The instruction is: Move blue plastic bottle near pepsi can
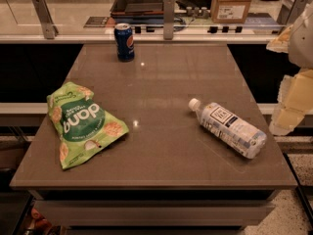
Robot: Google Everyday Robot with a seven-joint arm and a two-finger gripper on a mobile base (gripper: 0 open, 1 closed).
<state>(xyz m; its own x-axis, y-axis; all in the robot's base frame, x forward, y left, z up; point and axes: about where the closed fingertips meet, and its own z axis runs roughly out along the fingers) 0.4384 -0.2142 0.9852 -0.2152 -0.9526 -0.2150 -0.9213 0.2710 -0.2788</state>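
Observation:
The blue plastic bottle (pixel 230 126) lies on its side on the right part of the brown table (pixel 161 82), with its white cap pointing to the back left. The pepsi can (pixel 124 42) stands upright at the table's back edge, left of centre, far from the bottle. My gripper (pixel 292 102) hangs at the right edge of the view, beyond the table's right side and to the right of the bottle, touching nothing.
A green snack bag (pixel 80 124) lies on the left front of the table. Behind the table runs a counter with metal posts (pixel 168 16), a dark tray (pixel 139 4) and a cardboard box (pixel 232 3).

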